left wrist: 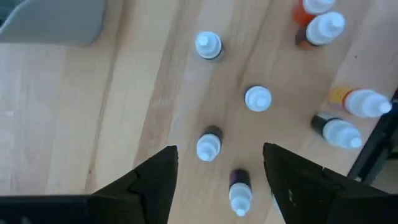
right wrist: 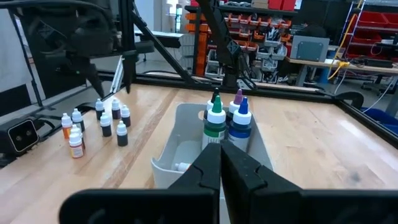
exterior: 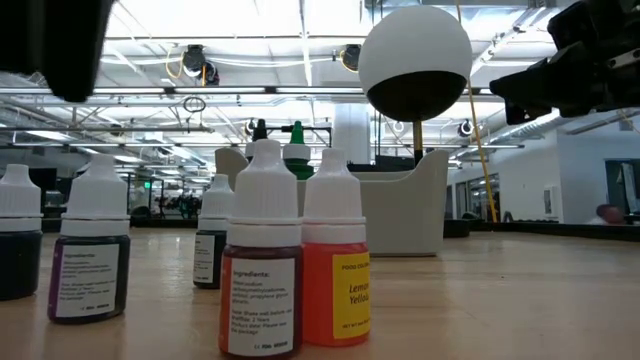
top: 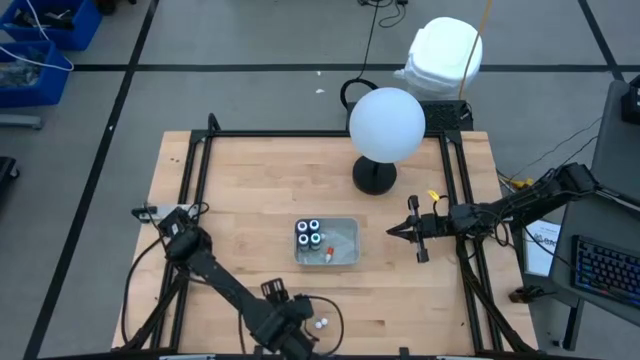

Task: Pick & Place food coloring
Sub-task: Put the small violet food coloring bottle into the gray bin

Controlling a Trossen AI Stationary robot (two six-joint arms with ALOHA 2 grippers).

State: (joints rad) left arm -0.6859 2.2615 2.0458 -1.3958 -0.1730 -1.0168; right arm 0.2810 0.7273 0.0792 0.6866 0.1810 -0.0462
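Note:
Several small food coloring bottles with white caps stand on the wood table near its front edge; they also show in the high view and close up in the low view. My left gripper is open above them, pointing down, its fingers either side of two dark bottles without touching. A few larger bottles with green, blue and purple caps stand upright in the clear tray at mid-table. My right gripper is shut and empty, level, just right of the tray.
A white globe lamp on a black base stands behind the tray. Black frame rails run along the table's edges. A small red bottle lies in the tray's near part. Bare wood lies left of the tray.

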